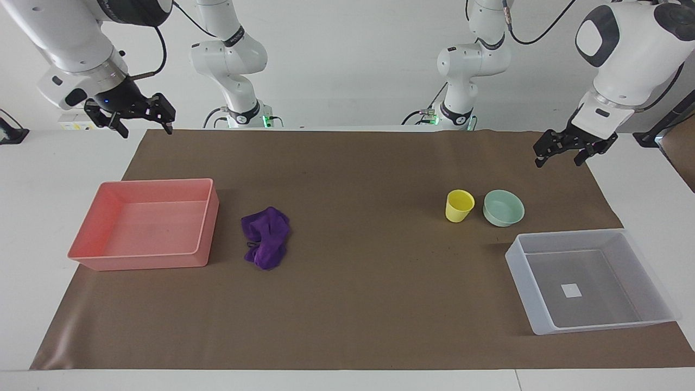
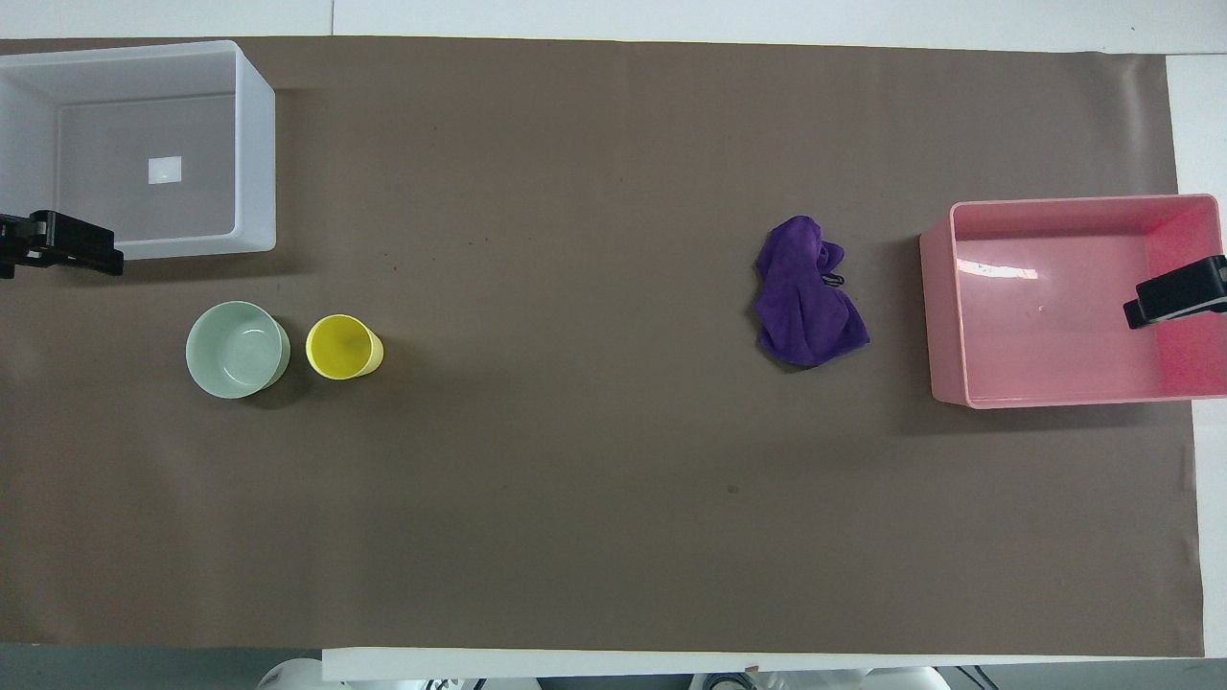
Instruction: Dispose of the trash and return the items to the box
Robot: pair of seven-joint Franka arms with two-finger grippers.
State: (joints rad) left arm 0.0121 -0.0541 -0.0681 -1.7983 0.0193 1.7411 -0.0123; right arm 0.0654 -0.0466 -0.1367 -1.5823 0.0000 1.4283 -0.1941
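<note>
A purple cloth (image 1: pixel 266 243) lies crumpled on the brown mat beside the pink bin (image 1: pixel 92 258); it also shows in the overhead view (image 2: pixel 808 307). A yellow cup (image 1: pixel 459 205) stands upright beside a mint-green bowl (image 1: pixel 504 207) toward the left arm's end. The translucent grey-white box (image 1: pixel 524 266) with a white sticker sits farther from the robots than the bowl. My left gripper (image 1: pixel 559 156) hangs open and empty, high over the mat's edge at that end. My right gripper (image 1: pixel 144 126) hangs open and empty, high over the pink bin at the right arm's end.
The brown mat (image 1: pixel 358 282) covers most of the white table. The pink bin (image 2: pixel 944 316) and the box (image 2: pixel 254 144) hold nothing. My two arms' bases stand at the robots' edge of the table.
</note>
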